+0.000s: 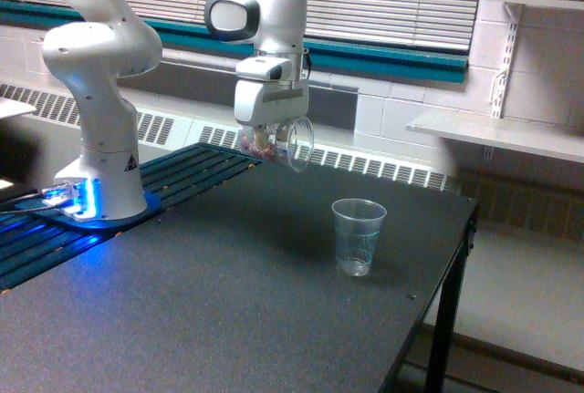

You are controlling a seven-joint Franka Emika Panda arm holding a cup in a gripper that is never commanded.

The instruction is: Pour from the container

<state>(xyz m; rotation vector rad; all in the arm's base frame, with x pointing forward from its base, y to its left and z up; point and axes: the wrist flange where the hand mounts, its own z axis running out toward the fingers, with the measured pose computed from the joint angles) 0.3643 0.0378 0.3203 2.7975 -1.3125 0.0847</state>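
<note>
Above the table [228, 302], well up and to the exterior view's left of the cup [358, 236], the gripper [266, 136] was closed on the jar [278, 142], tipped sideways. Thin clear plastic, prob. light, slick, crushable w/ loose bits inside; hold by the body, gently.

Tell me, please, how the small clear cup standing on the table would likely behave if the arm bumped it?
The clear cup looks thin and seems empty, so it is probably light and would slide or tip easily. It is taller than its narrow base, which favours toppling; once down, its tapered shape would likely roll in a curve.
</note>
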